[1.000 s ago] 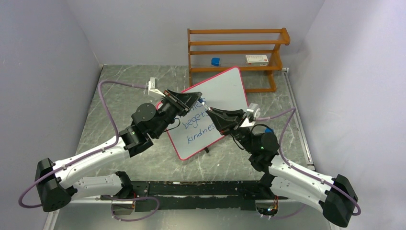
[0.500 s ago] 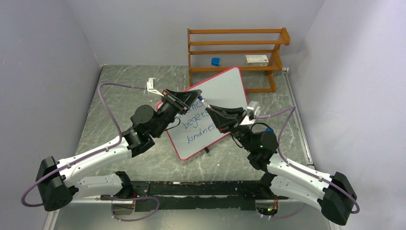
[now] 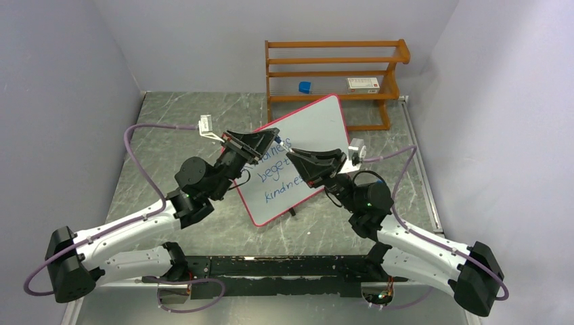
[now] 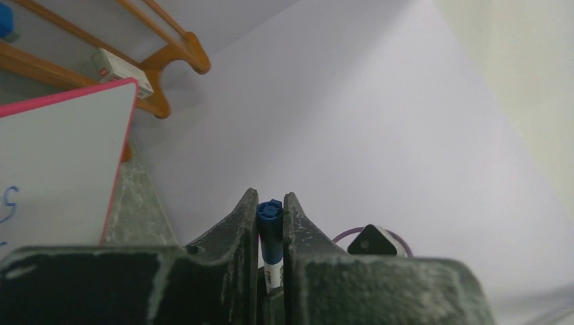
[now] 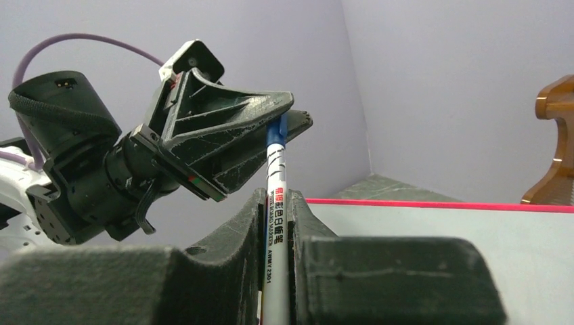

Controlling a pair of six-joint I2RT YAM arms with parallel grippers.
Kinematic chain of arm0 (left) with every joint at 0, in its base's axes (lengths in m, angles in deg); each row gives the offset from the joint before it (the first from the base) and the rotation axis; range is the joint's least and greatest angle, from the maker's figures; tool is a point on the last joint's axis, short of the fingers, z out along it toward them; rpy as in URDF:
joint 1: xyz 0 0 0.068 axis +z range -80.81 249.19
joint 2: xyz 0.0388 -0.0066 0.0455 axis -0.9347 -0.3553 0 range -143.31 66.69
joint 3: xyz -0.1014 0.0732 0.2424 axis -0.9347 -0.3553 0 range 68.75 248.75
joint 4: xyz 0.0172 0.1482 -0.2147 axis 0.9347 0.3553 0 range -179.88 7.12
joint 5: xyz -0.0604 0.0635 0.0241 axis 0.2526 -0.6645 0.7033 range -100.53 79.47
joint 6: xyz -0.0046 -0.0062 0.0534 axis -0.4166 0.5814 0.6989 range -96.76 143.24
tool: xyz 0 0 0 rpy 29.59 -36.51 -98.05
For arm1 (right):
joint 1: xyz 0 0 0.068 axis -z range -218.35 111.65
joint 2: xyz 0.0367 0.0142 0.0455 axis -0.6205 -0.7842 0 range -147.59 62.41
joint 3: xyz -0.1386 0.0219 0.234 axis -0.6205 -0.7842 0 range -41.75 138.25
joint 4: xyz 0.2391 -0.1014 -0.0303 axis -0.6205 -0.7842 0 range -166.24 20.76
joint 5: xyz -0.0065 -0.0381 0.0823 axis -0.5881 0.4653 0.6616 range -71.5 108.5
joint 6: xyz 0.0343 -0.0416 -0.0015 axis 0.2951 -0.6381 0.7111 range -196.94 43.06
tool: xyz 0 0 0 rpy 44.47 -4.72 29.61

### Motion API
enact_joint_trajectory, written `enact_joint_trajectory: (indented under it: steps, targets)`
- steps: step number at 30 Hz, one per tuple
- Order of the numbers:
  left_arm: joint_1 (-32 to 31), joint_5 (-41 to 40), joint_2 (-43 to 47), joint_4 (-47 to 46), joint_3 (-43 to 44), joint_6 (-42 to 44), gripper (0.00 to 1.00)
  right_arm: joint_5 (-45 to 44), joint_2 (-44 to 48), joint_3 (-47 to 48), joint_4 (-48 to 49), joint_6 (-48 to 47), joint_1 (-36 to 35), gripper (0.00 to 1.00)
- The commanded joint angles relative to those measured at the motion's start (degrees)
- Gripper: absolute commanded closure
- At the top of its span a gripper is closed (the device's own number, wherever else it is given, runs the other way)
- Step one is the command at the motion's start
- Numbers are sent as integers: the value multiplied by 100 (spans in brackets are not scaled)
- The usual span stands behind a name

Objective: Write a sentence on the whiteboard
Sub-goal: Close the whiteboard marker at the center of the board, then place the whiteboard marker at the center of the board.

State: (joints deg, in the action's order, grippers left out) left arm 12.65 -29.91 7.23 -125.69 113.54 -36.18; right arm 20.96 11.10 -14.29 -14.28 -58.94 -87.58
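The whiteboard [image 3: 318,128], white with a red-pink rim, lies tilted on the table. Its lower half carries the sentence [image 3: 281,177] in blue cursive, partly hidden under the two grippers. They meet tip to tip above the board's left part. A white marker [image 5: 275,183] with black print runs between them. My right gripper [image 5: 274,196] is shut on its barrel. My left gripper [image 4: 270,200] is shut on the blue cap end [image 4: 269,220]. From above, the left gripper [image 3: 274,137] sits just up-left of the right gripper [image 3: 291,156].
A wooden rack [image 3: 335,68] stands at the back behind the board, with a small blue object [image 3: 304,87] and a white box [image 3: 363,83] on its shelf. Grey walls close in on the left, right and back. Purple cables loop from both wrists.
The left arm's elbow and wrist have moved slightly, turning the gripper a little. The right gripper has risen slightly. Both stay shut on the marker between them.
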Motion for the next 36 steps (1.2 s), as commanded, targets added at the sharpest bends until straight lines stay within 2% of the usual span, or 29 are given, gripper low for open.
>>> enact_joint_trajectory:
  steps: [1,5,10,15,19,22,27,31,36]
  targets:
    - [-279,390,367,1392,216,694,79,-577,-5,283,-342,-193,40,100]
    - [123,4,512,2186,895,1364,61,-945,117,385,-897,-467,58,100]
    - [369,-667,451,3339,1804,2244,50,-1737,274,495,-1678,-736,209,100]
    - [821,-1296,415,4229,2202,3012,33,-2661,267,721,-2788,-603,744,100]
    - [1402,-1299,723,4522,1796,3043,22,-3006,363,663,-3476,-191,1597,100]
    - [1766,-1289,1011,4828,1397,3043,18,-2958,284,601,-4078,388,2434,100]
    - [2073,-1649,1594,5221,763,3365,9,-2984,264,185,-4753,1408,3620,100]
    - [2085,-2083,2035,5489,450,3752,7,-3090,138,-197,-5072,1947,4007,100]
    - [2085,-2458,2483,5723,206,4123,4,-3076,-273,-416,-5226,2314,4143,100]
